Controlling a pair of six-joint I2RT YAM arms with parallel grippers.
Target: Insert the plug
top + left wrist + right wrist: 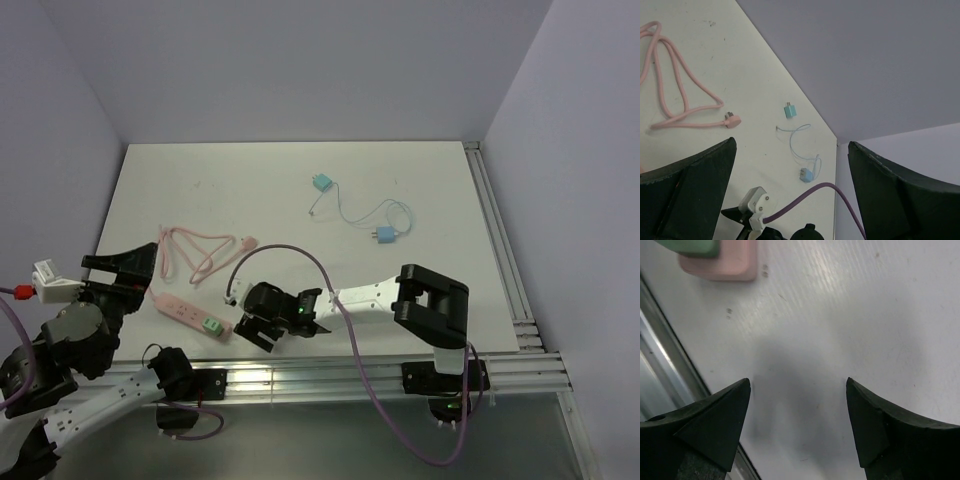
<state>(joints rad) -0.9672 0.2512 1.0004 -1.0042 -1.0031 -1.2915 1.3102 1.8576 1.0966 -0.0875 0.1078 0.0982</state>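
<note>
Plug point(212, 326) atop pink power strip point(180, 309)

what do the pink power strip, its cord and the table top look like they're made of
Pink power strip: likely moulded plastic, smooth and matte, with rounded corners in the right wrist view. Pink cord: probably a rubbery or PVC sheath, since it lies in soft loops. Table top: hard white board, perhaps laminate, slightly glossy, with faint streaks and scuffs.

Power strip point(186, 311): pink, near the table's point(250, 170) front edge.
Plug point(212, 326): green, on the strip's right end.
Right gripper point(252, 332): just beside the plug.
</note>
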